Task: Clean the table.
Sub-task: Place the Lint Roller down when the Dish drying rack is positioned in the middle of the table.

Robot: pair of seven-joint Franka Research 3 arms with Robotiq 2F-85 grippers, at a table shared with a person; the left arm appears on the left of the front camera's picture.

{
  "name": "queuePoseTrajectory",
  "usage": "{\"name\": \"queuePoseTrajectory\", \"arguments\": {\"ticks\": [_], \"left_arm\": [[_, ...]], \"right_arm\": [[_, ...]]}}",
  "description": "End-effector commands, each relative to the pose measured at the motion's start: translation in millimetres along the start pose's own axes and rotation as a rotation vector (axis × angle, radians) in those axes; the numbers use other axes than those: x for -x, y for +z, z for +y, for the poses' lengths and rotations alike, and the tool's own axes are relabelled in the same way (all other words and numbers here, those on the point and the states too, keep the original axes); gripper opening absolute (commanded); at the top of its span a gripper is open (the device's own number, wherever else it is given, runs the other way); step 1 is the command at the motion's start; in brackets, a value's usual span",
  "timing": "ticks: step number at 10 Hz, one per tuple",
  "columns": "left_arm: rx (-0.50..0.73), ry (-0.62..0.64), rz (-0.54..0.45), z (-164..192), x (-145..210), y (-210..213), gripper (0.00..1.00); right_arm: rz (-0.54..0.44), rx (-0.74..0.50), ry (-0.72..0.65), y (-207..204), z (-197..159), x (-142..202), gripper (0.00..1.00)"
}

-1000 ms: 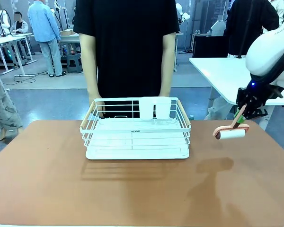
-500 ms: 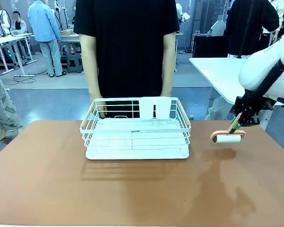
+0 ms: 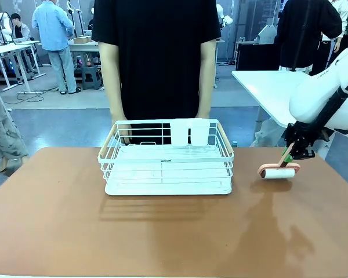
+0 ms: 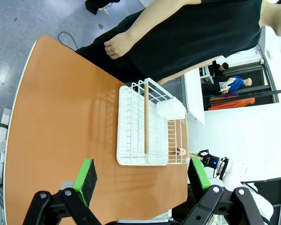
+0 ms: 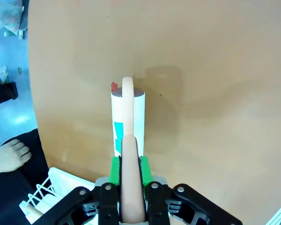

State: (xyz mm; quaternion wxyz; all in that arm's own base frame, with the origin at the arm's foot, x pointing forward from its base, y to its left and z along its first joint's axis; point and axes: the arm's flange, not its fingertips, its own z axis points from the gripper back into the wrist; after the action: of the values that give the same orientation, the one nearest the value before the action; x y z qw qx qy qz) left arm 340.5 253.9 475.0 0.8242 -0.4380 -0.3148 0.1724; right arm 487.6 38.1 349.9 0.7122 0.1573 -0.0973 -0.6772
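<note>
A: What is lying toward the left edge of the worktop (image 3: 64, 220)?
B: Bare reddish-brown surface is stretching from the left edge inward. The left gripper (image 4: 143, 180) is hanging above it in its wrist view, released, its two green pads (image 4: 85, 180) standing wide apart with nothing between them.

A: And toward the middle?
B: A white wire dish rack (image 3: 166, 157) with pale wooden side rails is sitting near the far edge, resting on a white tray. A person in a black T-shirt (image 3: 156, 58) is standing just behind that far edge, and one of their hands (image 3: 122, 131) is hanging right behind the rack's far left corner.

A: What is happening nearer the right edge?
B: The right gripper (image 3: 288, 155) is clenching the peach-coloured handle of a lint roller (image 3: 278, 171). Its wrist view is showing the handle pinched between the green pads (image 5: 115, 169). The white roll is pointing down toward the worktop, near the far right corner; whether it is actually touching the surface I cannot tell. A faint shadow is lying just beside it.

A: Anything past the worktop on that side?
B: A white-topped table (image 3: 272, 87) is standing behind the right arm.
</note>
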Motion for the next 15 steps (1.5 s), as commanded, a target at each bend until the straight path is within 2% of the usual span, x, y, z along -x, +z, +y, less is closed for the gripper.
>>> {"name": "queuePoseTrajectory", "arguments": {"ticks": [1, 3, 4, 5, 6, 8, 10, 11, 12, 15], "left_arm": [[0.031, 0.001, -0.011, 0, -1, 2, 1.0], [0.031, 0.001, -0.011, 0, -1, 2, 1.0], [0.031, 0.001, -0.011, 0, -1, 2, 1.0], [0.031, 0.001, -0.011, 0, -1, 2, 1.0], [0.031, 0.001, -0.011, 0, -1, 2, 1.0], [0.031, 0.001, -0.011, 0, -1, 2, 1.0], [0.031, 0.001, -0.011, 0, -1, 2, 1.0], [0.031, 0.001, -0.011, 0, -1, 2, 1.0], [0.031, 0.001, -0.011, 0, -1, 2, 1.0], [0.031, 0.001, -0.011, 0, -1, 2, 1.0]], "right_arm": [[-0.033, -0.018, -0.058, -6, 1, 14, 0.21], [-0.04, -0.006, -0.054, -7, 1, 14, 0.21], [-0.036, -0.005, -0.054, -5, 1, 15, 0.4], [-0.033, -0.001, -0.055, -3, 1, 16, 0.54], [-0.029, 0.009, -0.054, 1, -1, 17, 0.74], [-0.054, 0.07, -0.022, 26, -11, 23, 1.0], [-0.073, 0.111, -0.02, 52, -18, 28, 1.0], [-0.082, 0.141, -0.027, 63, -20, 32, 0.96], [-0.084, 0.153, -0.042, 71, -20, 33, 1.0], [-0.076, 0.184, -0.071, 80, -17, 34, 1.0]]}}
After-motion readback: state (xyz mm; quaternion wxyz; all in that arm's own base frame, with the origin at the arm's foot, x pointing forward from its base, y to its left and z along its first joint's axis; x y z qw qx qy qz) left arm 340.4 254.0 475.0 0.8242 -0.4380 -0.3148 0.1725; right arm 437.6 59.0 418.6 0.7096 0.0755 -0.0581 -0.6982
